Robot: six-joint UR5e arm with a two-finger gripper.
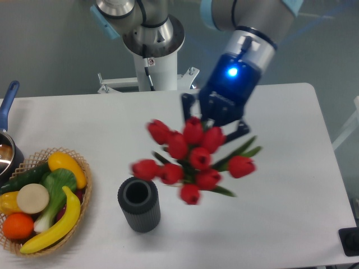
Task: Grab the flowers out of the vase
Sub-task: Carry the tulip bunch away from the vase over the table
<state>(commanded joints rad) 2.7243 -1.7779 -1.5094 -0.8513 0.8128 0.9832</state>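
The flowers (193, 159) are up in the air, right of the vase (139, 205) and completely out of it, a bit motion-blurred. Red tulip buds fan out toward the camera, with green leaves poking out to the right. The hand (212, 124) is right behind the top of the bunch, its dark fingers (187, 105) showing on either side of the stems, so it's pinching the flowers, though the actual contact point is hidden by the buds. A blue light glows on the wrist above it.

The vase stands upright on the table (291, 168), dark grey and ribbed, round mouth showing nothing inside. The table is plain white, with a grey wall behind it and the arm's white base post (157, 70) at the far edge.

Left of the vase sits a wicker basket (84, 207) holding a banana, an orange, a yellow pepper, a cucumber and other veg. At the far left edge there's a pot with a blue handle (7, 103), mostly cut off.
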